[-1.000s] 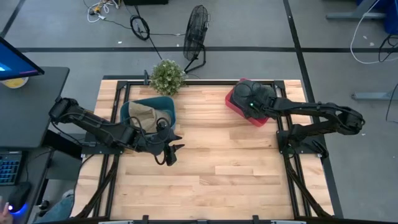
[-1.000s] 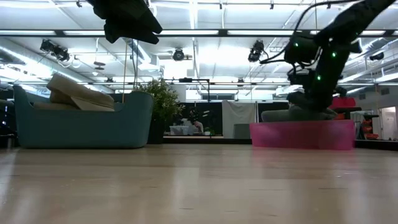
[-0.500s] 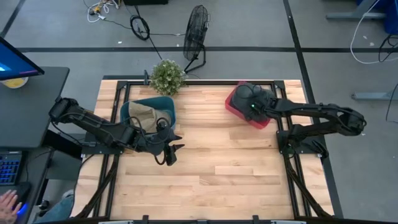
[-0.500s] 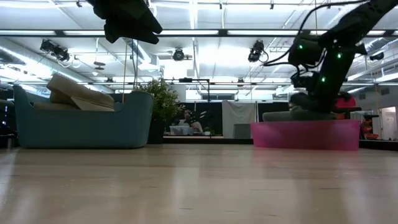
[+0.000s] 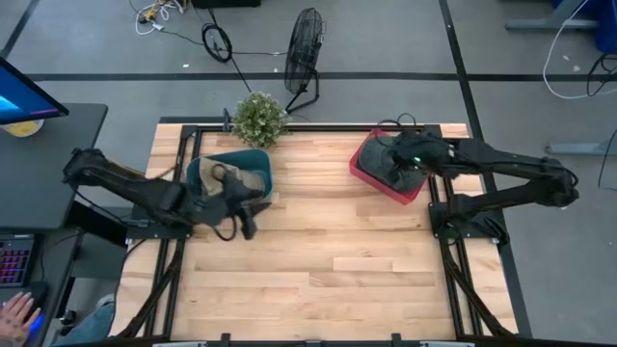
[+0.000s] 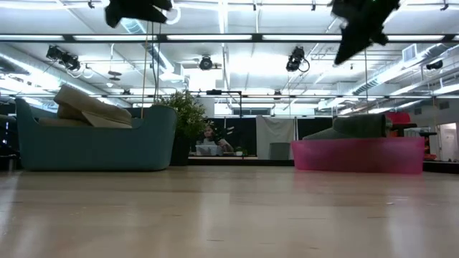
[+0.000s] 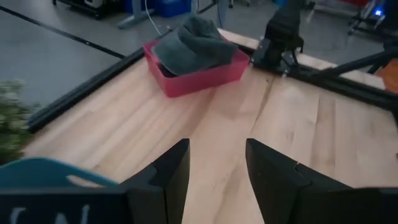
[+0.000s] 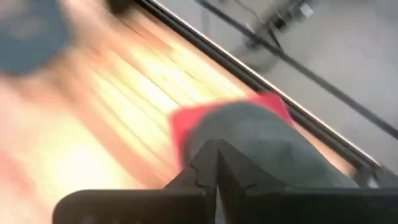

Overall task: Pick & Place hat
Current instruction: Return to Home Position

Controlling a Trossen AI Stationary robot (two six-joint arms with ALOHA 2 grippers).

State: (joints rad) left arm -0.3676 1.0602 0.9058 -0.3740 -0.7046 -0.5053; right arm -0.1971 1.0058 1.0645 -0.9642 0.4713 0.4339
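Note:
A grey hat [image 7: 193, 40] lies in a red bin [image 7: 205, 78] at the table's far right. It also shows in the low view [image 6: 355, 127] and under my right wrist camera [image 8: 261, 137]. My right gripper [image 8: 216, 152] is shut and empty, raised above the hat [image 6: 358, 29]. A tan hat [image 5: 227, 175] rests in a teal bin [image 5: 198, 169] at the far left. My left gripper [image 7: 217, 168] is open and empty, above the table just in front of the teal bin [image 5: 253, 214].
A potted plant [image 5: 260, 118] stands at the table's far edge between the two bins. A fan [image 5: 307, 48] stands on the floor behind it. Bare wooden table [image 5: 328, 260] spreads across the middle and near side. A person's hand [image 5: 14, 310] shows off the table's near left.
My right gripper has risen from the grey hat to well above the red bin; the hat stays in the bin. My left gripper has drawn back toward the table's left and far edges, closer to the teal bin.

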